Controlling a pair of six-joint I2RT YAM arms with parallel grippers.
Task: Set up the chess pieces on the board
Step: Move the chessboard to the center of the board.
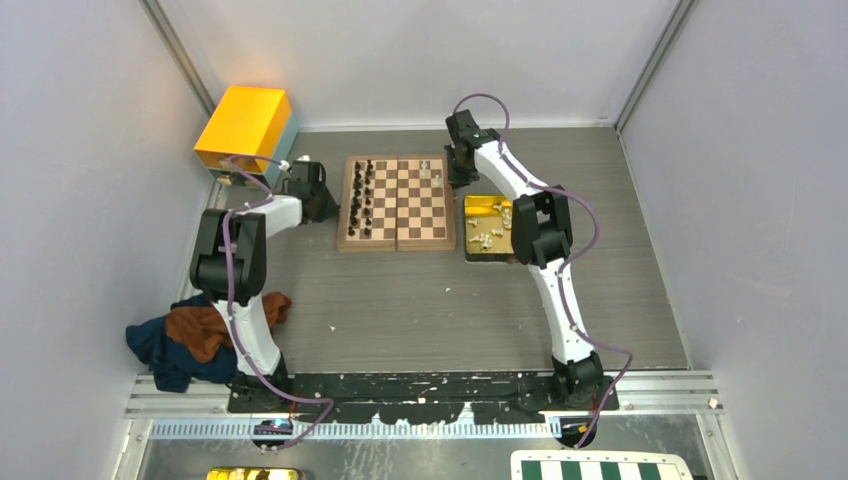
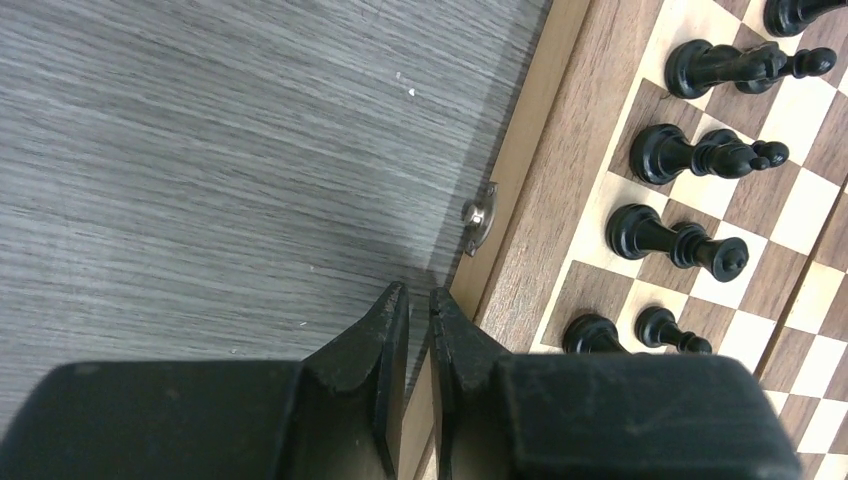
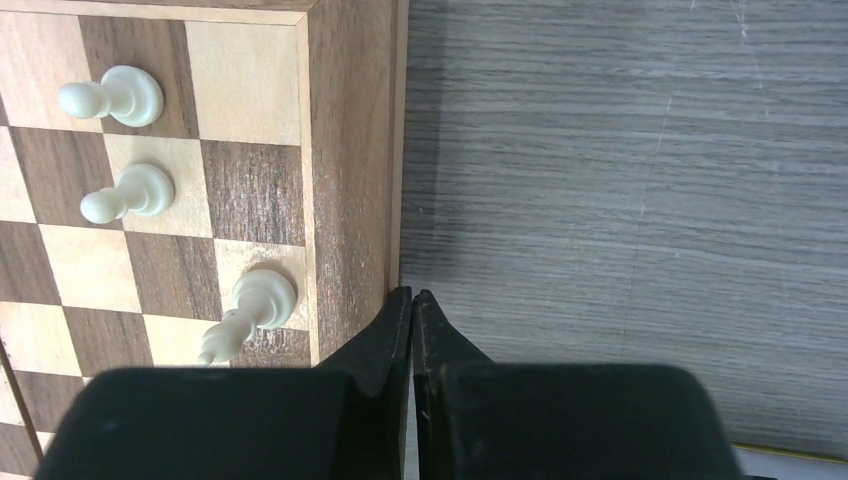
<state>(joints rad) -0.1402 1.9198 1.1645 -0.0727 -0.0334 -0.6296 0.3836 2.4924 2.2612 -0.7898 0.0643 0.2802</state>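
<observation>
The wooden board [image 1: 397,236] lies at the back middle of the table. Black chess pieces [image 1: 362,196] stand in two columns on its left side, and a few white chess pieces [image 1: 430,175] near its right edge. My left gripper [image 1: 327,207] hangs beside the board's left edge; the left wrist view shows it [image 2: 419,294] shut and empty, over the board frame [image 2: 540,200] next to the black pieces [image 2: 690,150]. My right gripper [image 1: 460,172] is at the board's right edge; its own view shows it [image 3: 412,293] shut and empty beside three white pieces [image 3: 255,305].
A gold tray [image 1: 480,206] holding several loose white pieces sits right of the board. A yellow box [image 1: 245,125] stands at the back left and a heap of cloth [image 1: 205,335] at the left arm's base. A green-and-white board [image 1: 600,468] lies at the near edge.
</observation>
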